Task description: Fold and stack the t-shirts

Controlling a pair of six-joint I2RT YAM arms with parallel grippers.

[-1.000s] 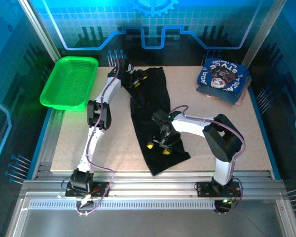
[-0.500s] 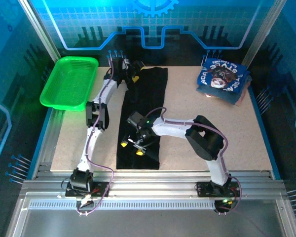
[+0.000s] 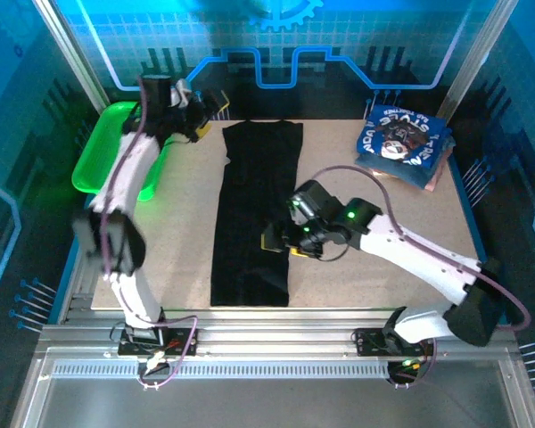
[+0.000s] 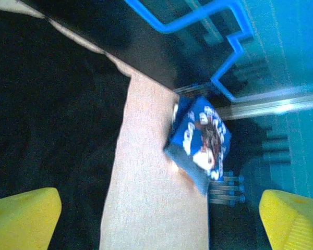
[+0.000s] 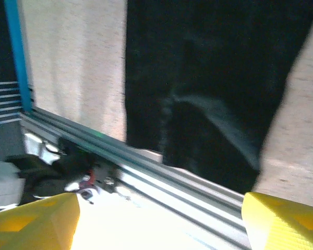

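Your right end effector [image 3: 281, 246] is released. Its yellow fingertips [image 5: 34, 221] are spread wide with nothing between them, and it hangs over the right-hand edge of the black t-shirt [image 3: 254, 196], a little below the shirt's middle. Your left end effector [image 3: 209, 114] is just as open and empty. It is held up at the far-left corner, just off the shirt's top edge and next to the green basket [image 3: 94, 165]. Its wrist camera looks across the dark cloth to the folded blue t-shirts [image 4: 201, 143].

The black shirt lies flat as one long, narrow strip from the far side of the surface [image 3: 374, 241] to the near side. I read that shape as the lengthwise folds being done, with the shirt laid straight so it can be halved end to end. With both tools clear of the cloth, nothing pins or drags it.

The blue pile sits in the far-right corner, well apart from the strip, which leaves you room to fold. It is likely where the black shirt should finish.

Mind the near hem. On the right wrist camera it lies right at the metal rail, so you have little room for a pinch there.
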